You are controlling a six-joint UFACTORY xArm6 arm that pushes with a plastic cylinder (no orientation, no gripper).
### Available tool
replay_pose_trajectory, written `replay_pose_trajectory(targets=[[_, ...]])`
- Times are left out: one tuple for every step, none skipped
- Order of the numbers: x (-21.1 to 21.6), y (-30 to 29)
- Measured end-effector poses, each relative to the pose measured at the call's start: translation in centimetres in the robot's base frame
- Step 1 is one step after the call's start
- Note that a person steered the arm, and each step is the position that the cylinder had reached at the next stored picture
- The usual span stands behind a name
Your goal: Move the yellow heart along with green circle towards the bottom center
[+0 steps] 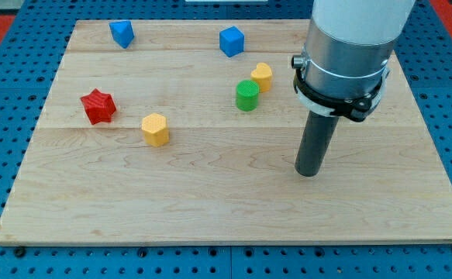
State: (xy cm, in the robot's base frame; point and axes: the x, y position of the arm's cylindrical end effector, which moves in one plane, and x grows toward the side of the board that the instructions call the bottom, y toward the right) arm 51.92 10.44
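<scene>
Tabletop (233, 209): a pale wooden board of joined planks; its front edge runs along the view's bottom, nearest the camera, and a blue perforated surface (1, 155) shows around it on all sides.
My tip (308, 173): the lower end of a straight dark rod, down at the tabletop in the view's right half, below and to the right of the green and yellow pair and clearly apart from both.
Arm: a wide grey and white cylinder with a black clamp ring comes down from the view's top right; the rod hangs from it.
Gripper: there are no jaws to read as wide, narrow or holding; the arm ends in the bare rod, and it touches no block.
Green circle (246, 95): a short green cylinder standing upright, right of centre in the upper half of the tabletop.
Yellow heart (262, 76): just up and to the right of the green circle, very close to it; whether they actually touch cannot be told.
Yellow block (155, 129): a faceted yellow piece left of centre, well apart from the pair; its exact shape is unclear.
Red star (98, 106): near the tabletop's left side, just up and left of the yellow block.
Blue blocks: one (122, 32) near the top left corner, another, a cube (231, 41), near the top edge, above the green circle.
</scene>
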Motion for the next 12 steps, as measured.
replay_pose_trajectory(targets=[[-2.8,-2.1],[-6.0,-6.1],[-10.3,-9.6],[-14.7,-12.0],[-18.0,-9.9],[-21.0,-9.6],[-23.4,-10.4],[-23.3,-3.9],[-19.6,-1.9],[-17.5,-2.9],[-23.2,-2.3],[-22.2,-4.3]])
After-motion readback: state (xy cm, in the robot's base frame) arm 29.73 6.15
